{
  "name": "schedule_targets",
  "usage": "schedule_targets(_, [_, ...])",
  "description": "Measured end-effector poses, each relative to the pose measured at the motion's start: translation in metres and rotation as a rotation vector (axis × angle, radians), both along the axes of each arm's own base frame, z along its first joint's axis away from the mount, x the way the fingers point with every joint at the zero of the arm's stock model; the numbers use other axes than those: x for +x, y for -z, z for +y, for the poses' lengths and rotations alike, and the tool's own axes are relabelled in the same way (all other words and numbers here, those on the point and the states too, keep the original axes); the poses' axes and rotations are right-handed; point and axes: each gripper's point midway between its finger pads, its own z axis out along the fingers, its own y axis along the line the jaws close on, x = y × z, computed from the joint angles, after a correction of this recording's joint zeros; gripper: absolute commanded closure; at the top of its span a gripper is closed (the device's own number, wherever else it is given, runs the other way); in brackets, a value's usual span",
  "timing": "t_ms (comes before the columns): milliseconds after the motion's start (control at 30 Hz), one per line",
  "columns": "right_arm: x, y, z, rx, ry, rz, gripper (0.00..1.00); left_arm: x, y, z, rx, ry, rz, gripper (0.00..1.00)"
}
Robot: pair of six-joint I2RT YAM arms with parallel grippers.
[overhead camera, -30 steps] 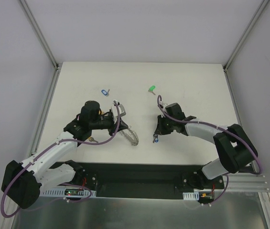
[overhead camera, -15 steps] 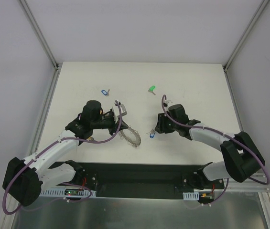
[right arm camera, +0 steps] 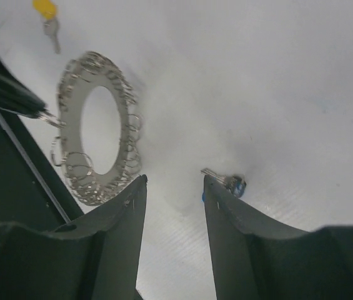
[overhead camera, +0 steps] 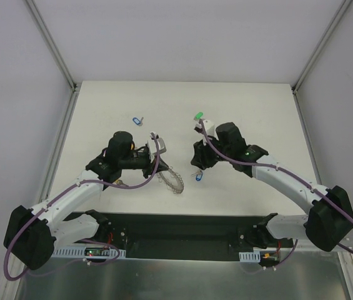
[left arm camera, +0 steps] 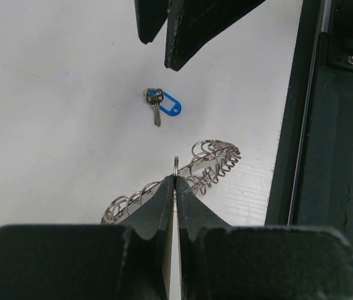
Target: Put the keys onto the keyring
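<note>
Left gripper [left arm camera: 175, 182]: the jaws are pressing together, clamping one small wire loop on the rim of the keyring.
Keyring [left arm camera: 198, 169]: it is hanging from the left fingers just in front of the left arm, near the middle of the table [overhead camera: 245, 106]. Whether its lower edge is touching the surface cannot be told.
Right gripper [right arm camera: 173, 190]: the jaws are standing apart with nothing between them. It is hovering over the table just right of the keyring.
Solid-blue key [right arm camera: 231, 184]: it is lying flat on the table beside the tip of the right gripper's finger [right arm camera: 221, 209], between the two grippers and apart from the keyring. No finger is gripping it.
Green key [overhead camera: 198, 116]: it is lying on the table beyond the right wrist, well apart from the keyring.
Pale blue key [overhead camera: 137, 120]: it is lying on the table beyond the left arm.
Yellow key [right arm camera: 46, 11]: it is lying on the table on the far side of the keyring as seen from the right wrist.
</note>
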Motion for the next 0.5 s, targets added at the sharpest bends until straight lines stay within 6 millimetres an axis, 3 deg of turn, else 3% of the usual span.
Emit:
schedule_targets(133, [-0.007,-0.044,0.028,0.077,-0.147,-0.097,0.56,-0.005,-0.004,-0.001,-0.013,0.026,-0.009,1.00])
schedule_targets(267, [-0.021,-0.071,0.050,0.132,-0.261,-0.151,0.57,-0.009,-0.011,-0.001,-0.030,0.042,-0.028,1.00])
schedule_targets(500, [-0.044,-0.080,0.071,0.173,-0.416,-0.156,0.58,-0.016,-0.016,-0.003,-0.051,0.068,-0.004,1.00])
